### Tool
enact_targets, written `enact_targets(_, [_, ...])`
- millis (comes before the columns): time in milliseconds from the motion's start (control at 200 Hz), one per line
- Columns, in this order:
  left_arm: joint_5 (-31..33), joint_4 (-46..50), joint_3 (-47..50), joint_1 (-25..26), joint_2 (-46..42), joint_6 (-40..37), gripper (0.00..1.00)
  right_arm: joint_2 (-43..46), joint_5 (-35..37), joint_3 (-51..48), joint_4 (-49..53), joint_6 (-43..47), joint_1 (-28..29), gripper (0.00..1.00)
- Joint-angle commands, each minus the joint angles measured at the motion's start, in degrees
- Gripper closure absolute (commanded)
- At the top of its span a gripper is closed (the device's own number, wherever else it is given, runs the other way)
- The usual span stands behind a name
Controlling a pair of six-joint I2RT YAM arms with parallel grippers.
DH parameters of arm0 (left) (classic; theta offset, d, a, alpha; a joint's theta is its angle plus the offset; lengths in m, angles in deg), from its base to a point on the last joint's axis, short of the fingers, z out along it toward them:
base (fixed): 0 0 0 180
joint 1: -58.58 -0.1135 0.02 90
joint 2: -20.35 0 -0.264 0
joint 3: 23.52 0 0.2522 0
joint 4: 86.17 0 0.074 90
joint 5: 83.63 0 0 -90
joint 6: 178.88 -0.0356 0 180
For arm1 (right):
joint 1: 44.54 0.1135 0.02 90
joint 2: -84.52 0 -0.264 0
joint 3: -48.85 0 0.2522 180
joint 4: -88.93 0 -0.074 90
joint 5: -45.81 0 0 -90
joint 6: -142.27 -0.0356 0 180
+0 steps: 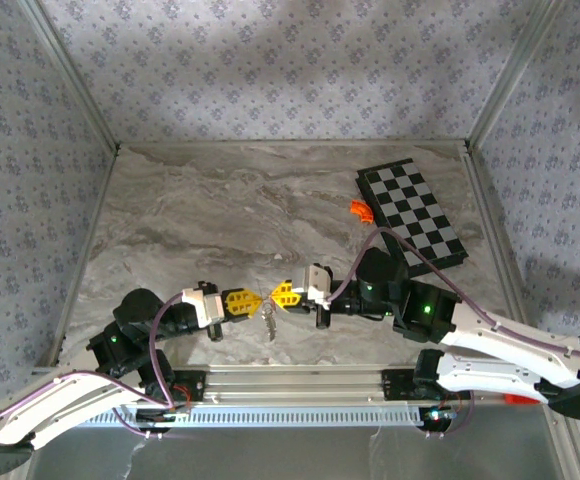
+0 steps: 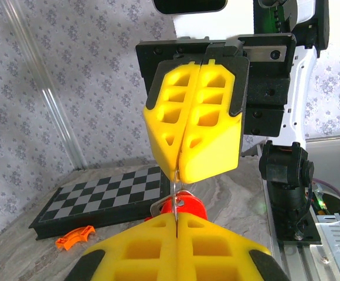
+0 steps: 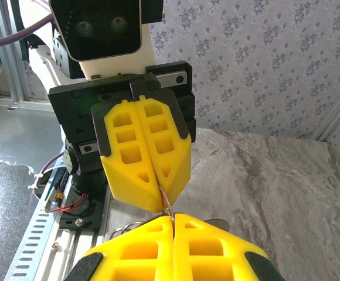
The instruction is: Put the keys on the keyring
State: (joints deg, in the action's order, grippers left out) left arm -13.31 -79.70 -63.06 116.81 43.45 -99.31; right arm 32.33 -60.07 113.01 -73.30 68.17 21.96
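Note:
My two grippers meet tip to tip near the table's front middle. The left gripper (image 1: 255,300) and the right gripper (image 1: 275,296) are both shut on the keyring (image 2: 176,186), a thin silvery wire loop stretched between their yellow fingertips. In the left wrist view my left gripper (image 2: 176,218) pinches the wire from below, and a key with a red head (image 2: 189,205) hangs on it just behind. In the right wrist view my right gripper (image 3: 172,218) pinches the same wire (image 3: 165,200). The keys (image 1: 269,322) dangle below the fingertips in the top view.
A black-and-white checkerboard (image 1: 411,212) lies at the back right, with an orange curved piece (image 1: 360,210) by its left edge. The metal rail (image 1: 290,385) with both arm bases runs along the near edge. Patterned walls enclose the marble table (image 1: 220,210).

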Motion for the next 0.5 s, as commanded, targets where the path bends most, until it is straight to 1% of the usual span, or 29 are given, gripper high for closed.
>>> enact_targets(0, [-1.15,-2.42,-2.43,0.36,0.02,-0.38,1.00,-0.76,-0.39,-0.55,-1.25,-0.43,-0.24,1.00])
enact_targets(495, [-1.06,-2.27,-2.60,0.39,0.21,-0.72,1.00,-1.33,-1.42,-0.38,-1.43,0.16,-0.29,1.00])
